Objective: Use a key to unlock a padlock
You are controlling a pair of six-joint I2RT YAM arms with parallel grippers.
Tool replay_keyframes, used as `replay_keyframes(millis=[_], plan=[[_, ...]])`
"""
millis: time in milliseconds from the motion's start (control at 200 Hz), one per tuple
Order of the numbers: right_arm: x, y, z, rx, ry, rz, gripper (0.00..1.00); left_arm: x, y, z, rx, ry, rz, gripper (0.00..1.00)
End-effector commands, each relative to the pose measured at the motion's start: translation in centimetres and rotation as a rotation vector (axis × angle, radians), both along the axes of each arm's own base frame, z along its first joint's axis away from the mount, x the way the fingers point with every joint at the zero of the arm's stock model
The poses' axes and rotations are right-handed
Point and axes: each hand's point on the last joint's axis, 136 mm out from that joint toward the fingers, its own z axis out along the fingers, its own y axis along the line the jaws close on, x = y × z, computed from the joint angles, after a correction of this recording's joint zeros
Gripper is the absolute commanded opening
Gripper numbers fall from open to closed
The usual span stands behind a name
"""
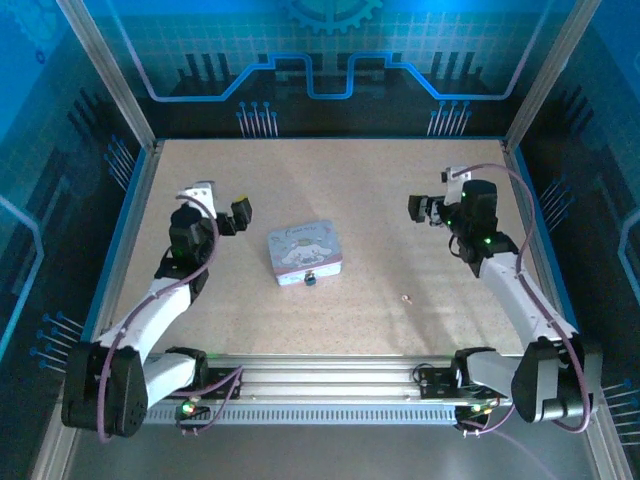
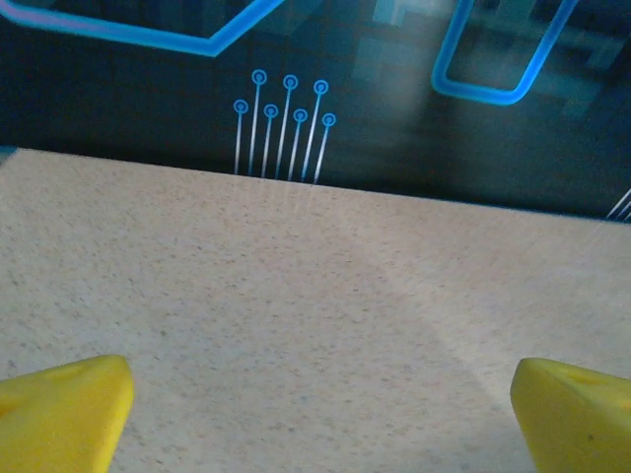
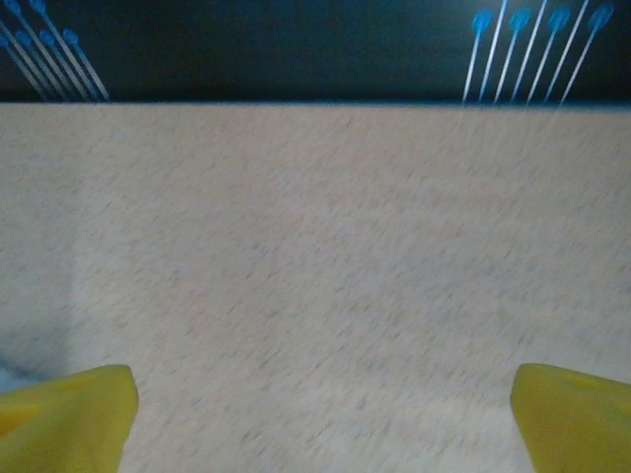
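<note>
Small dark padlock [image 1: 311, 279] against the near edge of the pale cartoon tin [image 1: 303, 250], touching it, around the middle of the table [image 1: 430, 330] and a little left of centre; key [image 1: 406, 296] flat and alone on the bare surface to the right of the tin, well apart from it, nearer the near edge than the far one. Left gripper [image 1: 226, 205] poised above the table just left of the tin, jaws spread wide, nothing between the yellow fingertips [image 2: 61, 409]; right gripper [image 1: 437, 195] poised toward the far right, likewise wide open and empty, well apart from the key, its wrist view blurred. Looks like the very start: neither key nor padlock in hand. Biggest hazard probably the key itself: thin and flat on the surface, so liable to skid away or flip under fingertips closing a shade off-centre, or to end up pinched by the blade with no bow free to turn. Could also shove the tin while reaching for the padlock, a light box likely sliding rather than resisting, and so carry the keyhole out of line. Cannot tell the keyhole's facing from above; a wrong guess there risks jamming the key against the body
</note>
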Motion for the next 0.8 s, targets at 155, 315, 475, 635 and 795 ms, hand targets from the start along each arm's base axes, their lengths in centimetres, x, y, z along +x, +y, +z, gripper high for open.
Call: replay_keyframes(millis=[155, 315, 475, 635, 795], plan=[[-12.6, 4.1, -9.4, 0.141, 0.685, 0.010, 0.81, -4.8, -5.1, -3.5, -0.357, 0.314, -0.095, 0.99], [-16.3, 5.0, -13.4, 0.163, 0.864, -0.010, 0.68, -5.8, -8.4, -4.9, -0.441, 0.363, -0.153, 0.99], [-17.3, 5.2, -16.2, 0.154, 0.981, -0.047, 0.55, -5.5, -10.4, -5.7, -0.422, 0.381, -0.190, 0.99], [-17.5, 4.9, -17.5, 0.124, 1.017, -0.092, 0.48, -5.2, -10.9, -5.5, -0.406, 0.363, -0.193, 0.99], [-17.4, 4.5, -18.1, 0.117, 1.014, -0.130, 0.44, -5.2, -10.7, -5.3, -0.397, 0.351, -0.188, 0.99]])
